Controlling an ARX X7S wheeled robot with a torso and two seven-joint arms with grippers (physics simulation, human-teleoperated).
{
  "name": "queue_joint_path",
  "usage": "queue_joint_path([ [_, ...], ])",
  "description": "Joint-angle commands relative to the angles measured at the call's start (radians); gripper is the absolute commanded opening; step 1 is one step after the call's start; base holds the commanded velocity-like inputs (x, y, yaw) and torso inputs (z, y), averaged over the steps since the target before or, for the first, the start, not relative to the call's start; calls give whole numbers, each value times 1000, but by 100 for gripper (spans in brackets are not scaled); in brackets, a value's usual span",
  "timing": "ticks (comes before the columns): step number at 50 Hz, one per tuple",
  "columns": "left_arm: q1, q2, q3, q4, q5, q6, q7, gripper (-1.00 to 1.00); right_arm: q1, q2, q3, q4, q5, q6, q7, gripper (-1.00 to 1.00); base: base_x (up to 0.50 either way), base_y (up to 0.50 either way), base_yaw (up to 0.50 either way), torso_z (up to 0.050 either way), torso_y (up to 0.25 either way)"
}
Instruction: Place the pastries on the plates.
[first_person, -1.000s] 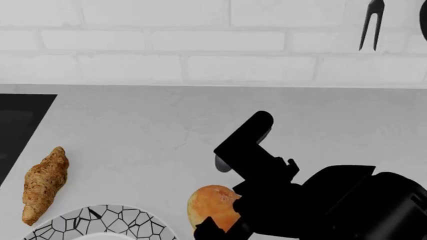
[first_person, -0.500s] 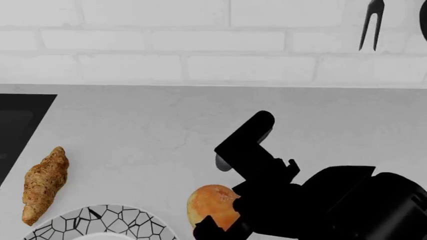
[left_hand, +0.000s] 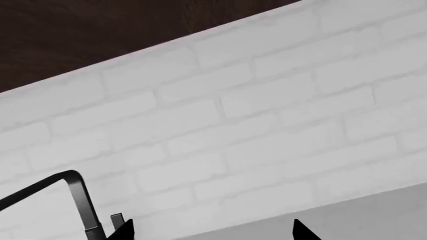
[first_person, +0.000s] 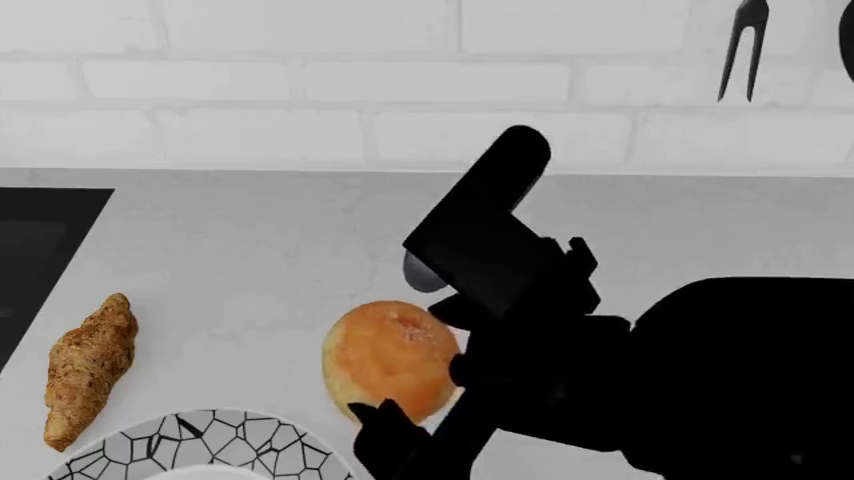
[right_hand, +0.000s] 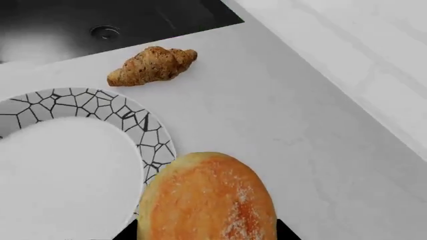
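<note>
Lifted since before, bun (first_person: 390, 358) held in right tool (first_person: 424, 415), left tool apparently wide, croissant (first_person: 88, 368) lengthwise toward wall

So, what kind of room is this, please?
Probably a kitchen: a white stone-look counter below a white brick wall, a dark sunken sink with a round drain, and a black fork-like utensil hanging up.

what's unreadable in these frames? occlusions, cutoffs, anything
- Right tool: head view, own arm hides the contact; right wrist view, bun covers the fingers.
- Left tool: left wrist view, only tips at the frame edge.
- Second plate: in no view.
- Plate: cut by the head view's bottom edge.
- Fork on the wall: top cropped.
</note>
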Motion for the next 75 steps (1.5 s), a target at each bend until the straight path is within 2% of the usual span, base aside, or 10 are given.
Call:
queue_joint_path([
  [1, 25, 75, -14, -8, 144, -7, 71, 100, 66, 13, 91, -194, 147, 61, 4, -100, 0, 0, 0, 0, 0],
  [9, 59, 81, -23, -1, 205, 7, 113, 100, 80, -83, 60, -265, 223, 77, 51, -100, 0, 0, 0, 0, 0],
  [19, 96, 77, -39, 5, 250, 28, 149, 100, 54, -188, -18, -212, 82, 15, -34, -100, 0, 0, 0, 0, 0],
  [34, 113, 60, -53, 6, 231, 47, 144, 100, 4, -263, -154, -13, -144, -91, -149, -100, 0, 0, 0, 0, 0],
  [45, 120, 53, -56, 11, 207, 58, 124, 100, -41, -304, -221, -14, -161, -82, -143, -100, 0, 0, 0, 0, 0],
  [53, 114, 48, -51, 16, 180, 63, 95, 100, -43, -307, -217, -25, -147, -76, -129, -100, 0, 0, 0, 0, 0],
  [54, 116, 49, -49, 16, 183, 63, 95, 100, -40, -307, -218, -20, -148, -77, -134, 100, 0, 0, 0, 0, 0],
  [67, 116, 49, -40, 12, 201, 70, 107, 100, -41, -298, -209, -16, -140, -77, -116, 100, 0, 0, 0, 0, 0],
  [75, 124, 49, -40, 6, 221, 78, 125, 100, 32, -259, -70, -137, 23, -26, -13, 100, 0, 0, 0, 0, 0],
])
